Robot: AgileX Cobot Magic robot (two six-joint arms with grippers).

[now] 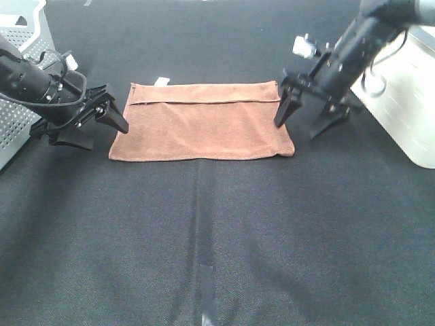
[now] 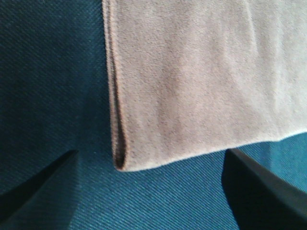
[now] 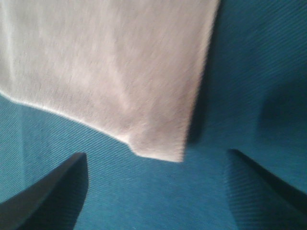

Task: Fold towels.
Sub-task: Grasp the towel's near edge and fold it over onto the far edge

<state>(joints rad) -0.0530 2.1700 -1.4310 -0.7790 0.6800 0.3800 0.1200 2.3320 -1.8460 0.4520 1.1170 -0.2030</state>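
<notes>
The reddish-brown towel [image 1: 202, 121] lies flat on the dark table, folded once, with a small white tag [image 1: 161, 81] at its far left corner. My left gripper [image 1: 102, 132] is open and empty just left of the towel's near left corner. My right gripper [image 1: 304, 123] is open and empty just right of the towel's right edge. The left wrist view shows the doubled corner of the towel [image 2: 201, 81] between the open fingers [image 2: 259, 191]. The right wrist view shows a towel corner [image 3: 120, 72] between the spread fingers [image 3: 53, 196].
A grey perforated basket [image 1: 20, 47] stands at the far left behind my left arm. A white bin [image 1: 408, 95] stands at the right beside my right arm. The table [image 1: 217, 238] is covered with dark cloth, with a seam running down its middle.
</notes>
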